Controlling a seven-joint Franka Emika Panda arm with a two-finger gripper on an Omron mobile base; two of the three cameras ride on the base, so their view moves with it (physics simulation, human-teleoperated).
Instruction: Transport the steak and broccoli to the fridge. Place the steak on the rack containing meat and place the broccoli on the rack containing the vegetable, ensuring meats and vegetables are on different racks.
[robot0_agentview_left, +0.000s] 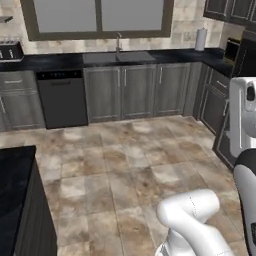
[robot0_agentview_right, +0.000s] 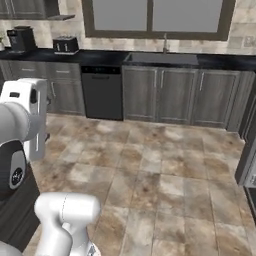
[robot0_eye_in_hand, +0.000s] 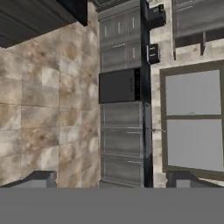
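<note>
You are looking across a wide floor of mottled brown stone tiles toward the far wall, where a long black-topped bench is running over grey panelled cabinets. A black dishwasher is sitting under it on the left, a sink with a tall tap is standing below the big window, and a small dark toaster and a coffee machine are resting on the far left end. A nearer black bench corner is lying at your left.

The steak, the broccoli and the fridge are not lying anywhere among these things, so you cannot place them yet.

The gripper is standing released with its jaws spread wide, holding nothing and pointing at the far cabinets; the hand is rolled, so the room is lying sideways in its camera.

Judging from the task alone, the steak will likely be soft, floppy and slick: pinch it across its flat width near the middle. The broccoli should be light and brittle at the head: take it by the firmer stem.
</note>
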